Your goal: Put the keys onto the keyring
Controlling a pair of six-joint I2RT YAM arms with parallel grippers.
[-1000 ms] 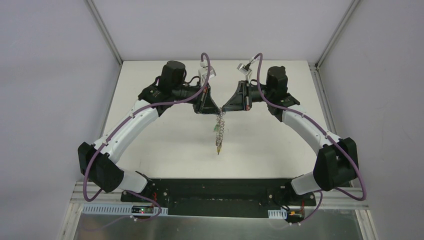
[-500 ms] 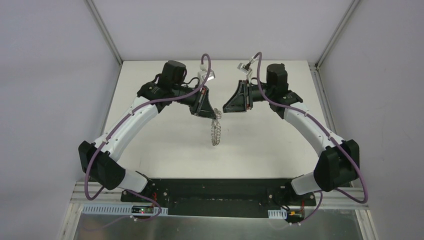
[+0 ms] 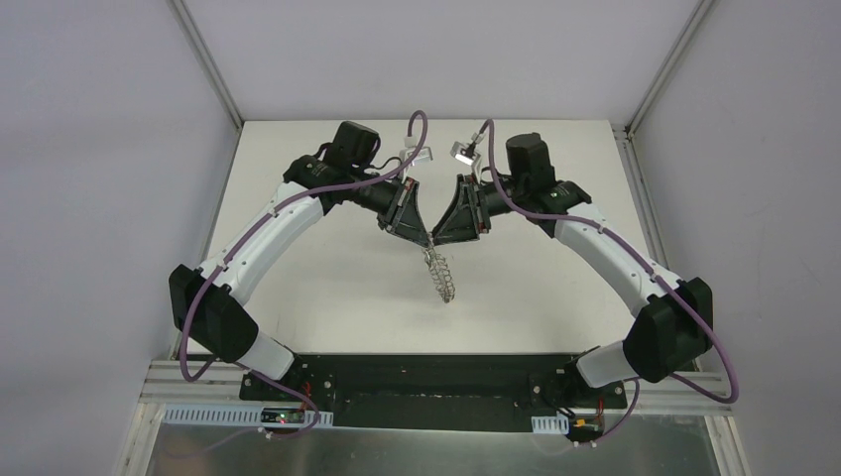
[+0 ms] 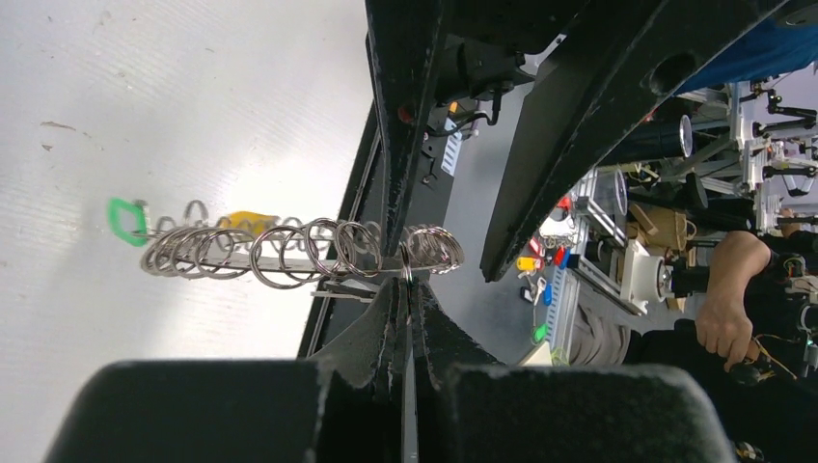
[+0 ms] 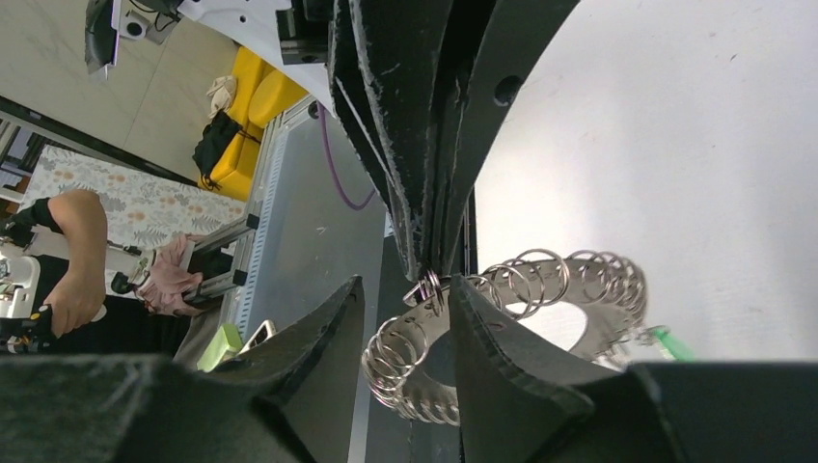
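The keyring (image 3: 443,278) hangs above the white table, a grey loop fringed with small wire rings. My left gripper (image 3: 426,241) is shut on one small wire ring at the top of the loop, seen up close in the left wrist view as left gripper (image 4: 407,282) below the keyring (image 4: 289,253). A green key head (image 4: 123,220) and a yellow key head (image 4: 247,221) sit at the loop's far end. My right gripper (image 5: 405,289) is open, its jaws astride the keyring (image 5: 579,280) just below the left fingertips. The green key (image 5: 669,342) shows at the loop's lower end.
The white table (image 3: 327,268) is walled on three sides by pale panels. A black base plate (image 3: 426,382) carries both arms at the near edge. A person's arm (image 4: 728,299) and a bench with clutter lie beyond the table.
The right gripper let go of the keyring, opened and drew back, then came in again beside the left fingertips. The left arm shifted and the hanging keyring swung to the right.
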